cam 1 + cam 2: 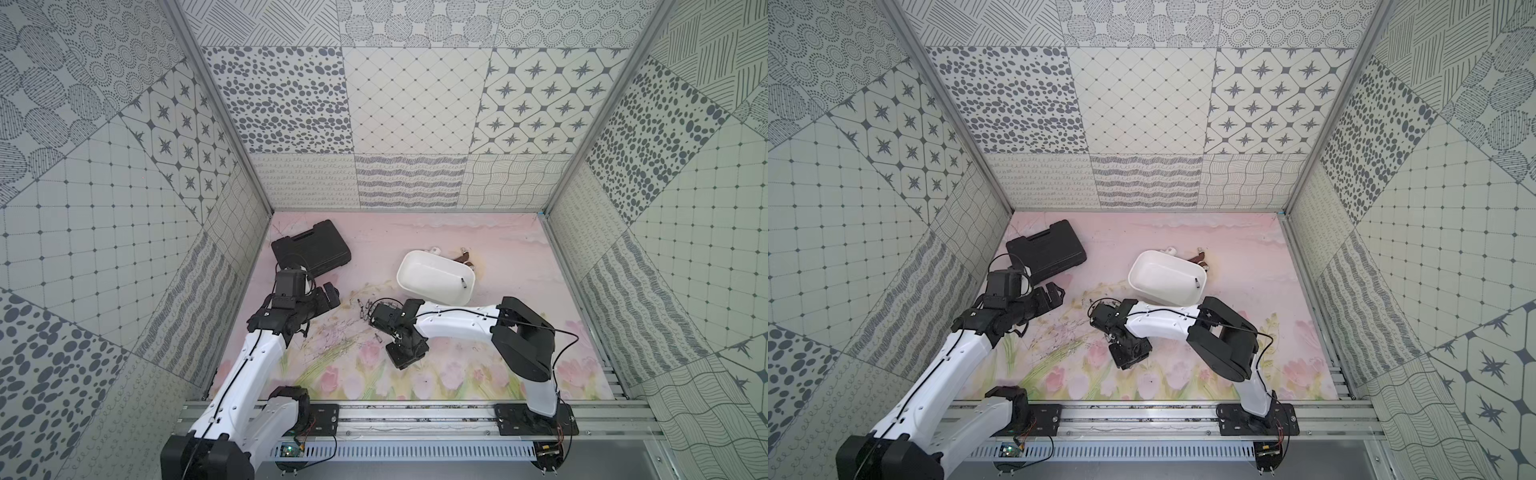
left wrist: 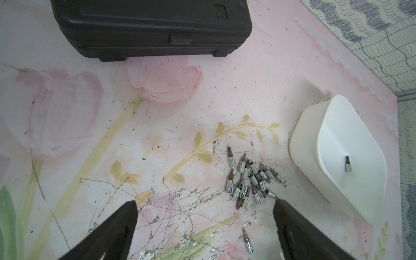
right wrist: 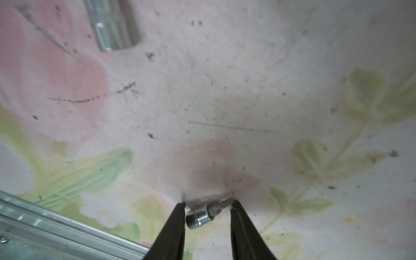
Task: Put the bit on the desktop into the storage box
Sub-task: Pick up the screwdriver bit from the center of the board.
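The right gripper (image 3: pixel 208 203) is down on the desktop (image 3: pixel 225 101), its jaws partly apart around a single bit (image 3: pixel 206 215). The bit lies flat with its long axis running jaw to jaw, tip against one finger and socket end by the other. Whether it is clamped cannot be told. The box (image 1: pixel 432 274), with another bit (image 2: pixel 348 165) inside, sits just beyond this arm. The left gripper (image 2: pixel 204 202) hangs wide open near the pile (image 2: pixel 252 177).

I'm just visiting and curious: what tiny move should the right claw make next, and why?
Probably squeeze shut on the bit: the right gripper stands astride it on the desktop, jaws apparently not clamped yet. Lifting toward the storage box comes after.
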### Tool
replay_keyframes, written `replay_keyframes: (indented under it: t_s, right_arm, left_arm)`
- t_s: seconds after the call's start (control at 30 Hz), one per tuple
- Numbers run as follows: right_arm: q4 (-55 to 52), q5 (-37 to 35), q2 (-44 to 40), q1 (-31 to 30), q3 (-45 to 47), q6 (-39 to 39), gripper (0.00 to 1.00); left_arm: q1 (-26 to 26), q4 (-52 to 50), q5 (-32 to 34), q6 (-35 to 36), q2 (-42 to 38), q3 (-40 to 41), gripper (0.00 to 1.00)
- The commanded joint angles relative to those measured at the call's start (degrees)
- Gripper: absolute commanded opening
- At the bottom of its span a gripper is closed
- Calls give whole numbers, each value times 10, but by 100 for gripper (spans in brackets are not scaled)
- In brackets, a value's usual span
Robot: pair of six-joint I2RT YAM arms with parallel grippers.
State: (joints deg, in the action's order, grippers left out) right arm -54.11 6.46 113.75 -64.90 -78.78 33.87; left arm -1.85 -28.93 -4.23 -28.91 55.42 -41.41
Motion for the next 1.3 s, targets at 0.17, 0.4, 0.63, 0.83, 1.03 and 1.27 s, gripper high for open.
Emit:
replay_keyframes:
  t_s: [0.17, 0.4, 0.63, 0.83, 1.03, 1.27]
  right_arm:
    - [-6, 5, 9, 0, 16, -1, 26]
    - [-6, -3, 5, 0, 18, 1, 19]
    - [-6, -16, -2, 1, 16, 0, 17]
    - [-7, -25, -14, 6, 9, -4, 16]
    - [-7, -21, -48, 40, 1, -12, 16]
    - [-22, -33, -93, 97, -21, -39, 15]
  left_arm:
    - [-1, 11, -3, 3, -2, 4, 99]
    - [0, 11, -3, 3, -2, 4, 99]
    - [0, 10, -2, 3, -3, 4, 99]
    - [-1, 10, -3, 3, -3, 5, 99]
    - [0, 11, -3, 3, -3, 4, 99]
    - [0, 11, -3, 3, -3, 4, 99]
